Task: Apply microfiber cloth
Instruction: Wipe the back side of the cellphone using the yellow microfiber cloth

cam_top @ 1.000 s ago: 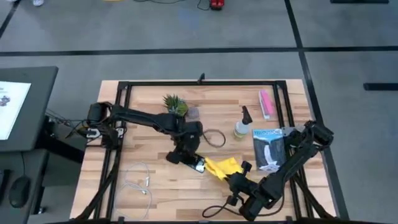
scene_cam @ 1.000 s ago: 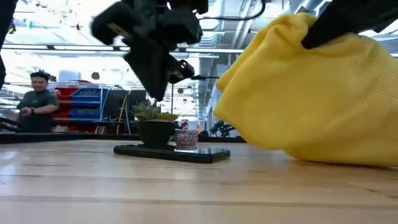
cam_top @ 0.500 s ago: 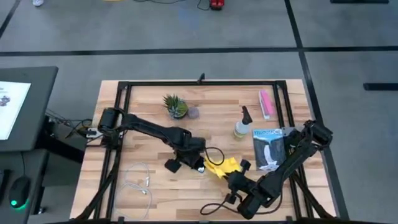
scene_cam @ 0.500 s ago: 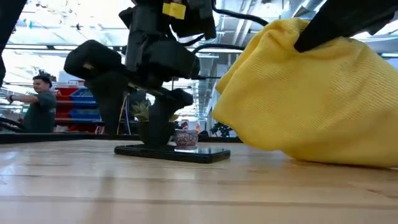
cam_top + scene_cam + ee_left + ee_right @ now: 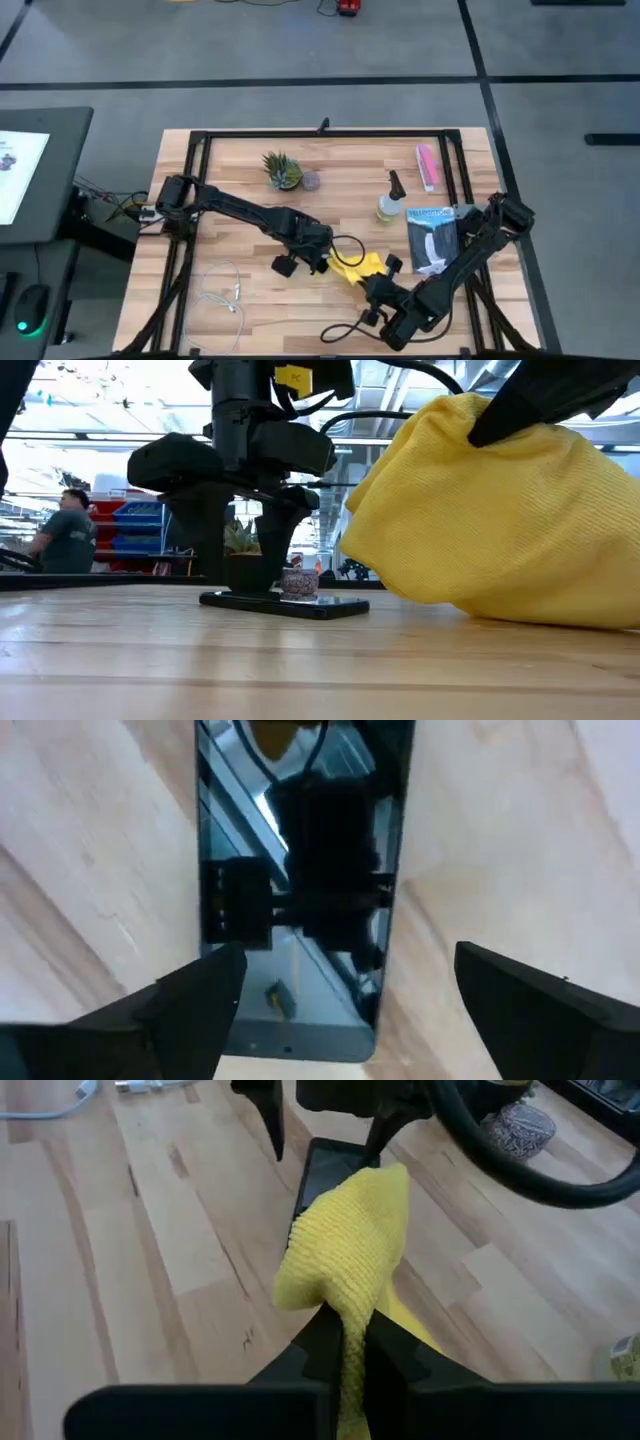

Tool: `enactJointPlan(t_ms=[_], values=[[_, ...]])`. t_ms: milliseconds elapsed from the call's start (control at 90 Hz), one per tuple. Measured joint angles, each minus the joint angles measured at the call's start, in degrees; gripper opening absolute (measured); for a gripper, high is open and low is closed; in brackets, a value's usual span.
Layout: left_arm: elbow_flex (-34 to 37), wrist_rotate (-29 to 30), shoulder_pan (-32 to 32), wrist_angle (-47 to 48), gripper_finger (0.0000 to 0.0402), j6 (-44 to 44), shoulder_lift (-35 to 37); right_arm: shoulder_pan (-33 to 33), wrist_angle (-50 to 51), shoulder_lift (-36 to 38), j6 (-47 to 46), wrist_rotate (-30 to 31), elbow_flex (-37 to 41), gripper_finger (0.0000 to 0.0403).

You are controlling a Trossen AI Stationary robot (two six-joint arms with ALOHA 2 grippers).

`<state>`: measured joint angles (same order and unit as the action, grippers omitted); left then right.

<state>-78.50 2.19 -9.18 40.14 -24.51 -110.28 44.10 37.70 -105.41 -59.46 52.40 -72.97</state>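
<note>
In the left wrist view, smartphone [image 5: 300, 880] between open hand [image 5: 350, 1010].

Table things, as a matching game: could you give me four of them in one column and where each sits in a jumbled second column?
Things:
1. microfiber cloth
2. smartphone
3. pink packet
4. white cable

Places:
A. far right corner of the table
B. lying flat between the open fingers of the left end effector
C. pinched in the right end effector
D. near left part of the table

Pairs: 1-C, 2-B, 3-A, 4-D
</note>
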Motion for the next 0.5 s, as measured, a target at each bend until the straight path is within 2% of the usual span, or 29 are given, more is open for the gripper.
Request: enactJointPlan(t_ms=[189,500], values=[[0.02,2.92,0.21,-2.02,0.0337,-1.14,-0.61,0.0,-0.04,0.0,-0.02,-0.03,0.0,0.0013],[-0.28,3.98,0.69,-2.27,0.0337,-0.97,-5.56,0.0,-0.49,0.0,-0.04,-1.45,0.0,0.0013]])
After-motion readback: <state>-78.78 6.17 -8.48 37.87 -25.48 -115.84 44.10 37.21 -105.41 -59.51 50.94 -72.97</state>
